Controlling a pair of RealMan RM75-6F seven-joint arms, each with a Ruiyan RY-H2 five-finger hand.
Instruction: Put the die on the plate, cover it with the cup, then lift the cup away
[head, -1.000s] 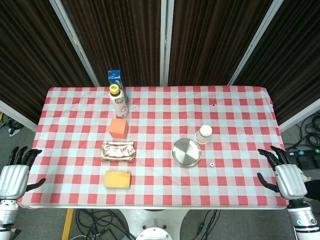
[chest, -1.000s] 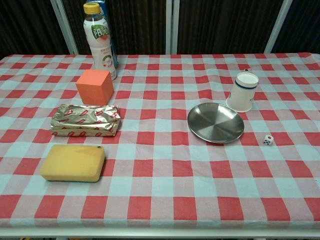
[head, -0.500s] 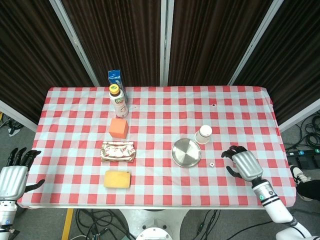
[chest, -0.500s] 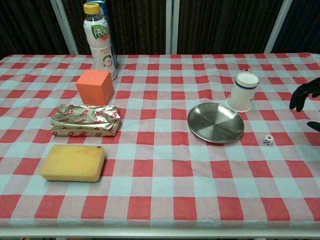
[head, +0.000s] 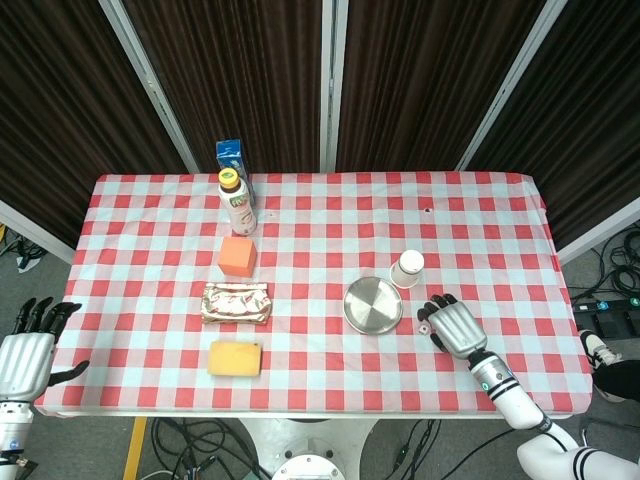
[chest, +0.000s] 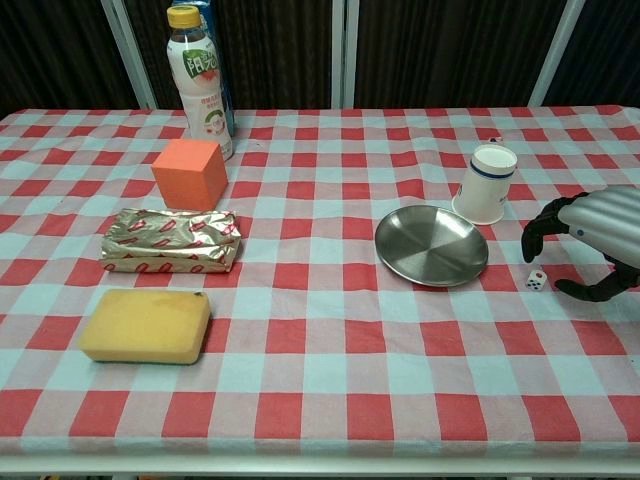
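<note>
Hovering just above the die (chest: 537, 280), the right hand (chest: 590, 235) holds nothing, its dark fingers (chest: 535, 232) spread and curved downward over the small white cube while the thumb reaches toward the surface (chest: 320, 370) on the die's right side; from the head view the same hand (head: 455, 324) sits just right of the plate with the die (head: 424, 327) at its fingertips, and whether any finger actually touches the die cannot be told. The die lies on the red-and-white checked cloth, just beside the right edge of the plate (chest: 431, 244), not on it. The round metal plate is bare. Behind it and slightly right stands the white cup (chest: 486, 183), mouth down, close to the plate's rim but apart from it. The left hand (head: 25, 355) hangs off the near left corner of the surface, holding nothing, fingers apart and pointing away from the robot. Down the left half runs a line of other things: a blue carton (head: 232, 158) at the back, a bottle (chest: 198, 82) with a yellow cap right before it, an orange cube (chest: 190, 172), a foil packet (chest: 171, 240), and a yellow sponge (chest: 146, 325) nearest the front edge.
</note>
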